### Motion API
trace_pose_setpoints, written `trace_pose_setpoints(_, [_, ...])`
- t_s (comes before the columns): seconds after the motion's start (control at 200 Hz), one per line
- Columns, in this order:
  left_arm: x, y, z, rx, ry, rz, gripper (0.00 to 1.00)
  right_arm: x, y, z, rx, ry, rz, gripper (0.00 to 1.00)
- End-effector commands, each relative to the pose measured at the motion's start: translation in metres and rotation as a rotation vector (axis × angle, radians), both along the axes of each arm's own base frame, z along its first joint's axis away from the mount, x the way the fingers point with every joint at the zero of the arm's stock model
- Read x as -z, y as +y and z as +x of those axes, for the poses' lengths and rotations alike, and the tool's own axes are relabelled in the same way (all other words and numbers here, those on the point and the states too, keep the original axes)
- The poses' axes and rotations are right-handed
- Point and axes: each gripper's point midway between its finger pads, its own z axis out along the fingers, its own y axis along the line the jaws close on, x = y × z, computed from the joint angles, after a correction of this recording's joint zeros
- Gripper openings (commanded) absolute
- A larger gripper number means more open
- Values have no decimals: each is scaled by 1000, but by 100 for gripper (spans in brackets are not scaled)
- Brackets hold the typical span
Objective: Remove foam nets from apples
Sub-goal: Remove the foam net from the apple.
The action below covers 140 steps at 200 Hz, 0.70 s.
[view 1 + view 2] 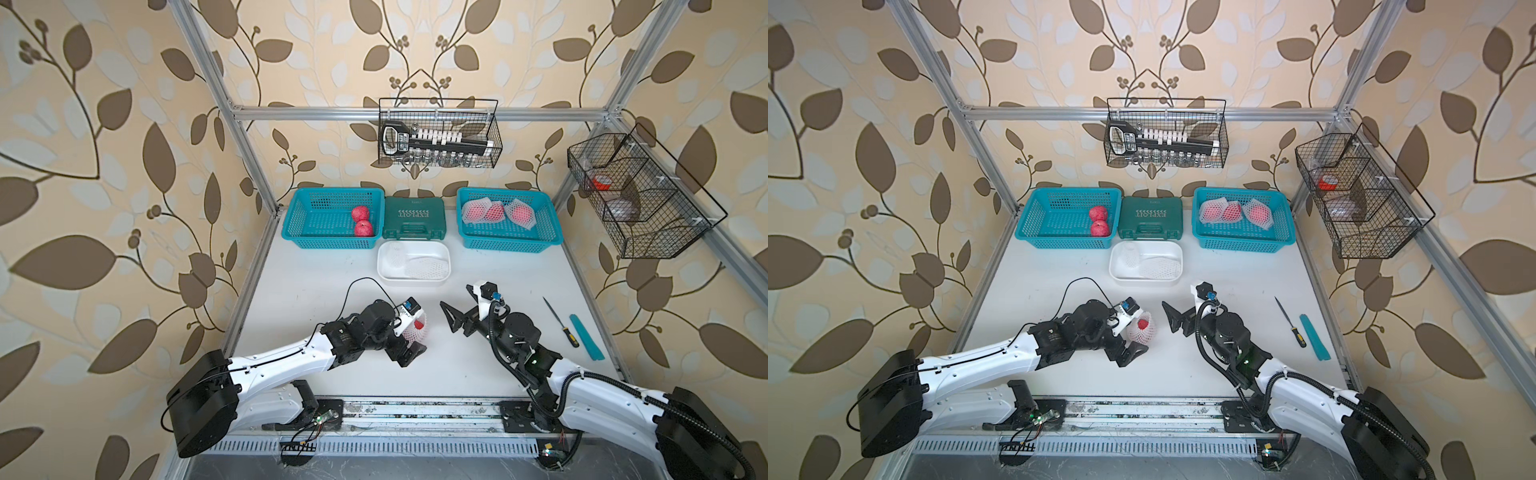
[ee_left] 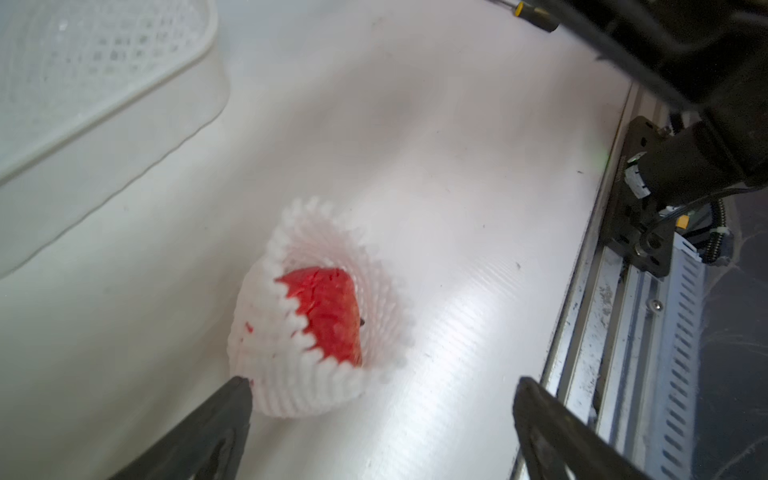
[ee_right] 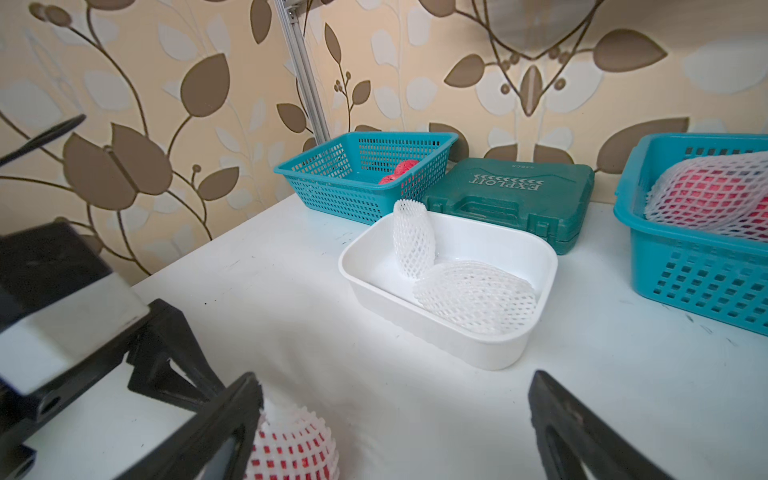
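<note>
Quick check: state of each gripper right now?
Left gripper: open, holding nothing; the apple in its foam net lies free just ahead.
Right gripper: open, empty.

netted apple (image 1: 417,331) on table (image 1: 332,291), before tub (image 1: 413,282) holding seemingly two nets (image 1: 428,266).

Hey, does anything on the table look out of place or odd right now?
One netted apple sits alone on the bare table, its foam net peeled open so red skin shows. In the white tub, one empty net stands upright instead of lying flat.
</note>
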Motion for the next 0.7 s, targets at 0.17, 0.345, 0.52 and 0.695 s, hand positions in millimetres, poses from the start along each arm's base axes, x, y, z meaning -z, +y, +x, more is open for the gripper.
trace_pose_setpoints(0.17, [-19,-22,53,-93,-260,-78,96,-10,3,-4,-31,-38,19,100])
trace_pose_setpoints(0.345, [-14,-29,58,-89,-262,-75,78,-10,2,-4,-24,-38,15,100])
trace_pose_setpoints(0.52, [-23,-25,53,-82,-277,-95,33,-10,-1,-2,-7,-34,11,100])
trace_pose_setpoints(0.695, [-34,-22,45,-52,-278,-100,13,-10,-3,-1,10,-31,9,100])
